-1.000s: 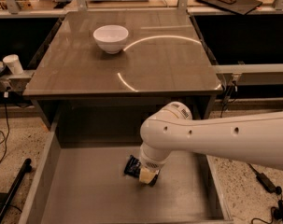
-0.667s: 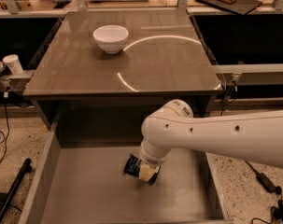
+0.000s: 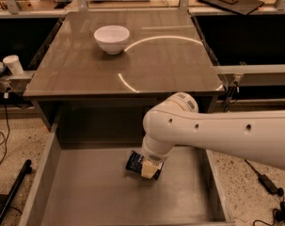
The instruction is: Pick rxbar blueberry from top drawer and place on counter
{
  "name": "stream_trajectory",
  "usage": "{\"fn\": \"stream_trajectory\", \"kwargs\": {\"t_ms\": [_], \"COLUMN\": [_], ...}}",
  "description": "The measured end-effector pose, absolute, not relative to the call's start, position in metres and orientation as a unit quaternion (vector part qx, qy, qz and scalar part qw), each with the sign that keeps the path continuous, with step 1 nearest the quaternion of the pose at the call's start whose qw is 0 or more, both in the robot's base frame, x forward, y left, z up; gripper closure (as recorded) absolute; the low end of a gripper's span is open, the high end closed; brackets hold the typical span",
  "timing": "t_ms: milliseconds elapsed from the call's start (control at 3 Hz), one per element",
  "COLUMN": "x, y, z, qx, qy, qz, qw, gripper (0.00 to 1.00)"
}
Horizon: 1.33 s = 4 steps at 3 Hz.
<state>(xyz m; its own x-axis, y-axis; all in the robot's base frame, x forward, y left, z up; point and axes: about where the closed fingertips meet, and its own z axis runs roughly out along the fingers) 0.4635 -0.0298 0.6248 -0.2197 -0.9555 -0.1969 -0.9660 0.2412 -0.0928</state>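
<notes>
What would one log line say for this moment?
tool: in drawer, at bar | bar: in drawer, not on counter | bowl: on counter

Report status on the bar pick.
The gripper low in top drawer, at rxbar blueberry. Bar in drawer, not yet on counter. Counter holds white bowl, far side.

Warm, dim light; a bright curved glare shines on the counter (image 3: 76, 65); the gripper (image 3: 150, 170) sits low in the shadowy top drawer (image 3: 85, 192)

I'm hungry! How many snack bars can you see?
1. The rxbar blueberry is in the top drawer, partly under the tool, which holds it. More could hide beneath the arm.
</notes>
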Motion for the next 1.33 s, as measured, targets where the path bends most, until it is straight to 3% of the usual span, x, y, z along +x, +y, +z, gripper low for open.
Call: {"fn": "stream_trajectory", "kwargs": {"t_ms": [1333], "x": [0.475], "y": [-0.044], "z": [0.679], "qx": [-0.621], "qy": [0.776], "qz": [-0.023], "qw": [0.109], "gripper": [1.0]}}
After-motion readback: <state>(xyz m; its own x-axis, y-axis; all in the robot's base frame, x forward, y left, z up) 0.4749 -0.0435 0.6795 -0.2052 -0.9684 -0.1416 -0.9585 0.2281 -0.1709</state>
